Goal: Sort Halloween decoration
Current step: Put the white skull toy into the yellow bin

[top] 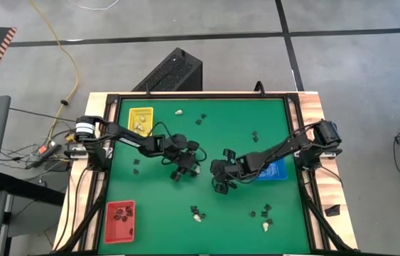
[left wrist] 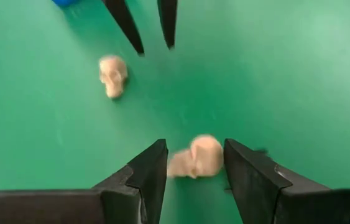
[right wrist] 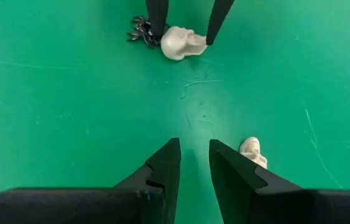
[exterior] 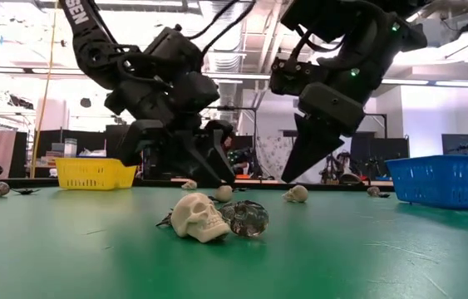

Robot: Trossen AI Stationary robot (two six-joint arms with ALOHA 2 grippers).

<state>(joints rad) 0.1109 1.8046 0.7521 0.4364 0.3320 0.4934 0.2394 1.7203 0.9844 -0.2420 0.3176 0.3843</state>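
left hand (left wrist: 193, 165) straddles cream skull (left wrist: 201, 155), fingers apart

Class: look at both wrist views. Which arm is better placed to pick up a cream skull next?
Left. The left gripper is open astride a small cream skull trinket; the right gripper has its skull just outside one finger.

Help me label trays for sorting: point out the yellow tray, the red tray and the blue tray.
yellow tray (top: 132, 114), high view, on its rim at a corner.
red tray (top: 110, 225), high view, on its bare floor near a side wall.
blue tray (exterior: 450, 183), low view, on its mesh side wall.
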